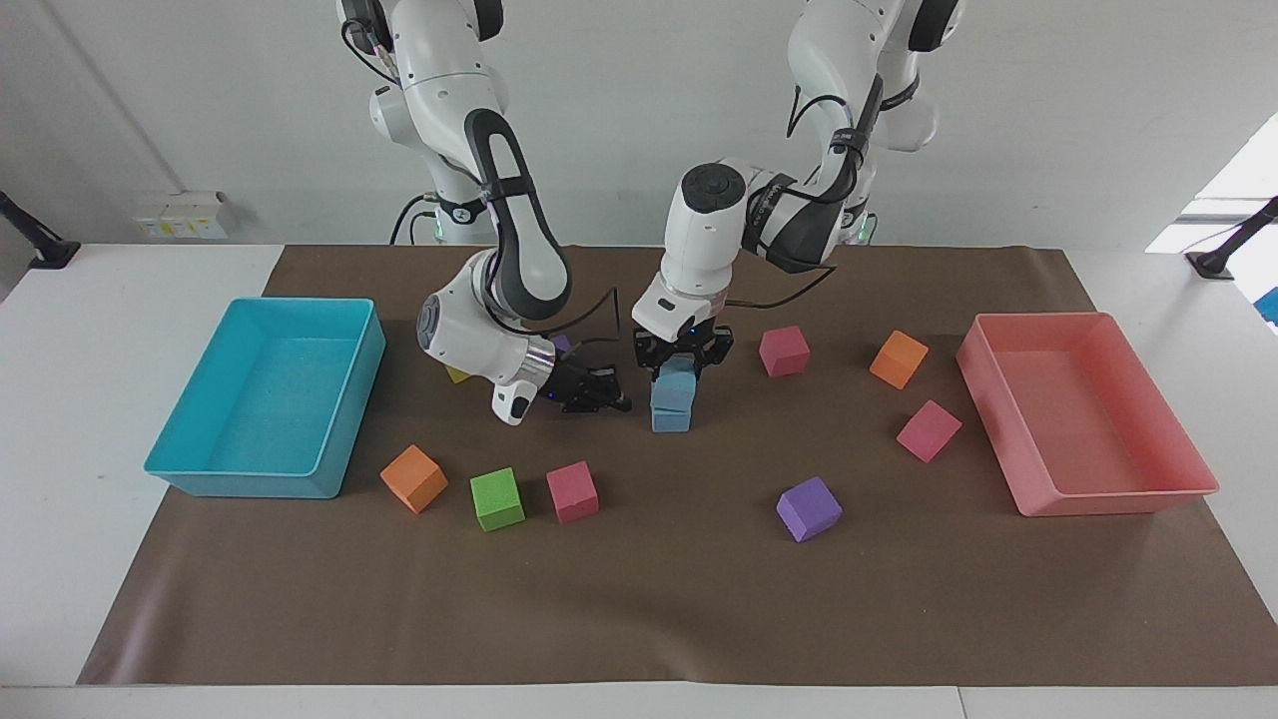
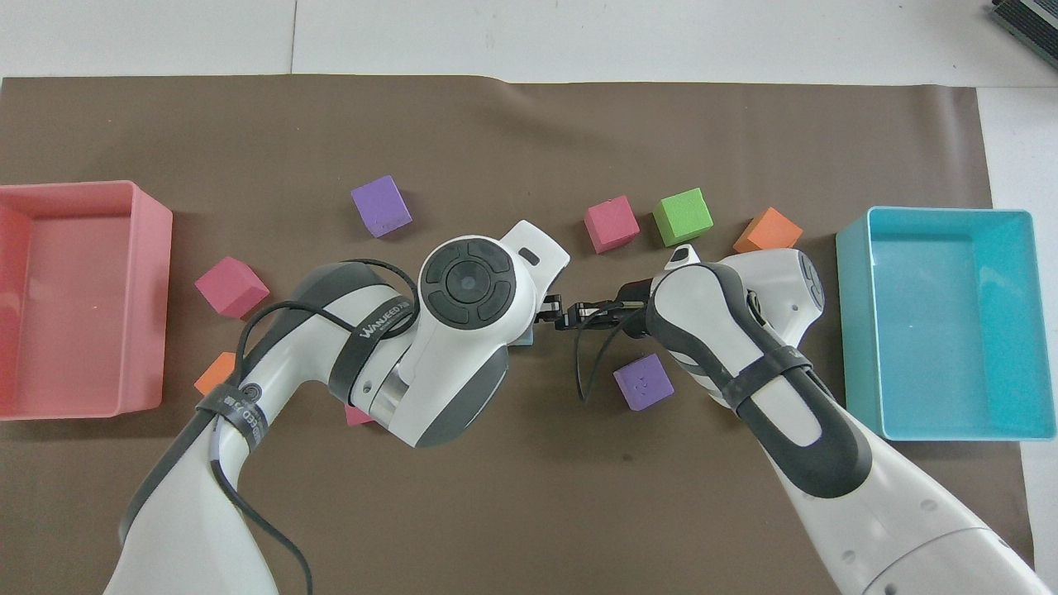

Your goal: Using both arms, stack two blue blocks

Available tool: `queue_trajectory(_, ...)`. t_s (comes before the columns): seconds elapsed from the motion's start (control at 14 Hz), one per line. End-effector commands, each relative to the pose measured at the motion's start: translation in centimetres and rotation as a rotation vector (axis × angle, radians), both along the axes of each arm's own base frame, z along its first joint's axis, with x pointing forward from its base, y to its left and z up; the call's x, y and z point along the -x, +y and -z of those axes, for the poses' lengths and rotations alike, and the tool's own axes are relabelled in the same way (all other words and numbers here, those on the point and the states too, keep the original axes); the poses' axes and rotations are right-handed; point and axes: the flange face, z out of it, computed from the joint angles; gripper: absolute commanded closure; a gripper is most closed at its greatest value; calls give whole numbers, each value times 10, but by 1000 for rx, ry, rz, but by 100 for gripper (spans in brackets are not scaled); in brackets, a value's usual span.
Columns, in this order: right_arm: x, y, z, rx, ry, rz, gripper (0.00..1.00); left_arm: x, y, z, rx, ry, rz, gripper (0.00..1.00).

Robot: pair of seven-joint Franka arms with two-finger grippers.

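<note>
- Locate the two blue blocks near the middle of the brown mat [image 1: 639, 599], between the two trays. They form a stack: the upper blue block [image 1: 677, 387] rests on the lower blue block [image 1: 670, 416], and the lower one stands on the mat.
- Note that the left gripper [image 1: 681, 367] points straight down onto the stack and sits at the top of the upper blue block. You cannot tell whether it grips that block or has let go of it.
- In the overhead view, the left arm's wrist covers the stack almost completely.
- Note that the right gripper [image 1: 617, 401] lies low over the mat, turned sideways, with its tip just beside the stack on the side toward the right arm's end of the worktop. Its fingers are pressed together and hold nothing.
- Loose cubes farther from the robots than the stack: an orange cube [image 1: 412, 478], a green cube [image 1: 497, 498], a pink cube [image 1: 572, 491] and a purple cube [image 1: 809, 508].
- Toward the left arm's end you find a second pink cube [image 1: 784, 351], a second orange cube [image 1: 899, 359] and a third pink cube [image 1: 928, 430].
- A cyan tray [image 1: 354, 419] stands at the right arm's end of the mat and a pink tray [image 1: 1098, 494] at the left arm's end. The mat lies on a white worktop [image 1: 100, 300].
</note>
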Motion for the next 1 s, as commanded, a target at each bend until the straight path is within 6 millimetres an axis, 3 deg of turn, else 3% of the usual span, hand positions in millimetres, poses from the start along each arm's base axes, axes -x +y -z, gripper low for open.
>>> queue_trajectory(0.0, 1, -1, 3, -10, -20, 16, 100, 0, -2, 1, -1, -12, -7, 37)
queue_trajectory(0.29, 1, -1, 3, -10, -20, 16, 100, 1, -2, 3, -3, -10, -2, 35)
queue_trajectory(0.43, 1, -1, 3, -10, -21, 18, 100, 0, -2, 2, 5, -19, -2, 18)
queue_trajectory(0.5, 1, -1, 3, -10, -21, 18, 100, 0, -2, 2, 6, -21, -1, 14)
queue_trajectory(0.93, 1, -1, 3, -9, -20, 17, 100, 0, -2, 2, 6, -22, 1, 10)
